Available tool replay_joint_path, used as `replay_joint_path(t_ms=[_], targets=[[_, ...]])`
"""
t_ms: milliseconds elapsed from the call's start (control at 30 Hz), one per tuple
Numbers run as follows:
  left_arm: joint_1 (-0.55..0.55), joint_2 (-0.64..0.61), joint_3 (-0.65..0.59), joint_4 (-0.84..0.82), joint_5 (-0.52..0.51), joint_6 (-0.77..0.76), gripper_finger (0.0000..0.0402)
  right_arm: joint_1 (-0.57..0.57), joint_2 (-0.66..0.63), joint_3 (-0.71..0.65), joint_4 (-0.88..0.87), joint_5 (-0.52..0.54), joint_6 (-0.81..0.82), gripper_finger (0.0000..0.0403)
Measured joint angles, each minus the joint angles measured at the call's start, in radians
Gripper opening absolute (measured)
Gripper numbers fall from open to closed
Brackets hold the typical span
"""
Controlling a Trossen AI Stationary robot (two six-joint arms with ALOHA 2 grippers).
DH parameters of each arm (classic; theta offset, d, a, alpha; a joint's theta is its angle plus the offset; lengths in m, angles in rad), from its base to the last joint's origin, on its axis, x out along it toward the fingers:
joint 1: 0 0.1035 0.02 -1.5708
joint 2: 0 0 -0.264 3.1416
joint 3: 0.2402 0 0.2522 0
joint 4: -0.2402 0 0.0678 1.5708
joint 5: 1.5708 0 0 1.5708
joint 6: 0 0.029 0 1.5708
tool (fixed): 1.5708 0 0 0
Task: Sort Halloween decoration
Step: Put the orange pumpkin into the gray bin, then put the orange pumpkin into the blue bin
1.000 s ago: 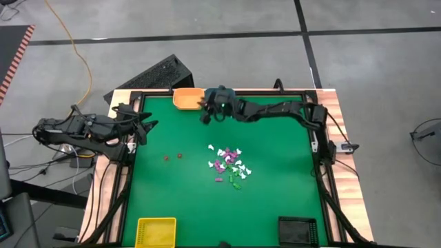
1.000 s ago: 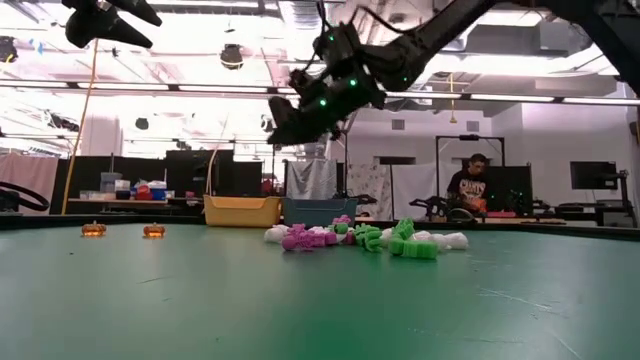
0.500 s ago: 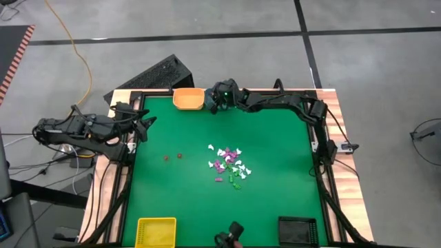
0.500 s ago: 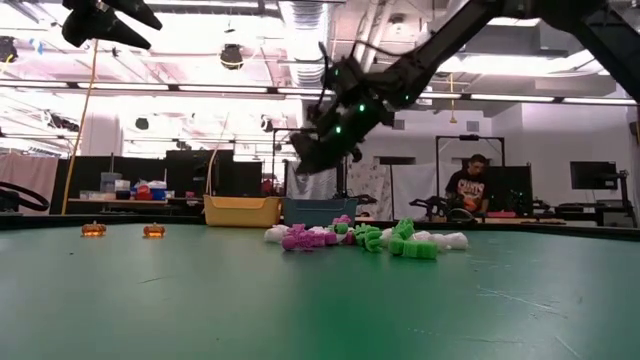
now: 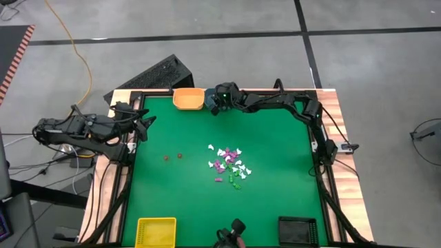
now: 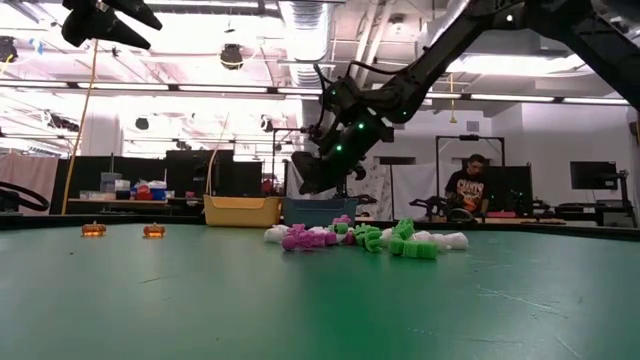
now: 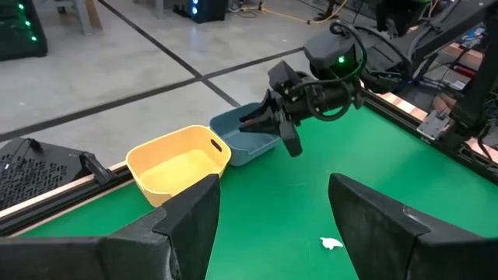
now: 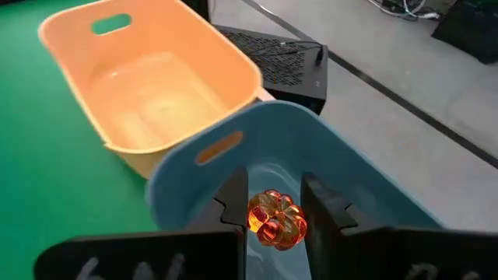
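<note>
An orange-red pumpkin trinket [image 8: 276, 219] is glinting between the right gripper's [image 8: 274, 208] black fingers, over the blue tray [image 8: 311, 148]; beside that is sitting the pale orange tray [image 8: 148, 85] on green felt [image 8: 39, 171].

my right claw [image 8: 276, 204] – matt black fingers on a glossy, see-through orange-red trinket [image 8: 277, 219] | blue tray [image 8: 327, 155], orange tray [image 8: 156, 85] – smooth plastic | table [image 5: 275, 179] – matt green

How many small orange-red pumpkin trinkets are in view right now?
3. Two orange-red pumpkin trinkets lie apart on the green mat, left of the mixed pile. One is in the right gripper, over the blue tray. Others could be hidden.
</note>
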State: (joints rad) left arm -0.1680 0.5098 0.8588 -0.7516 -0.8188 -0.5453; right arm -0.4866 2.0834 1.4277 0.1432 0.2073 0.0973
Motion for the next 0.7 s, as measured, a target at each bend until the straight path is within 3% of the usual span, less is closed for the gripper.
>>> replay_joint_path(t_ms=[133, 500, 700], targets=[[0.000, 0.000, 0.000, 0.000, 0.000, 0.001, 0.0231, -0.012, 0.000, 0.000, -0.028, 0.000, 0.069, 0.0082], [0.000, 0.000, 0.000, 0.000, 0.004, 0.002, 0.0231, -0.022, 0.000, 0.000, -0.046, 0.000, 0.079, 0.0177], [0.000, 0.000, 0.000, 0.000, 0.010, 0.002, 0.0231, -0.019, -0.003, 0.005, -0.036, -0.042, 0.058, 0.0202]])
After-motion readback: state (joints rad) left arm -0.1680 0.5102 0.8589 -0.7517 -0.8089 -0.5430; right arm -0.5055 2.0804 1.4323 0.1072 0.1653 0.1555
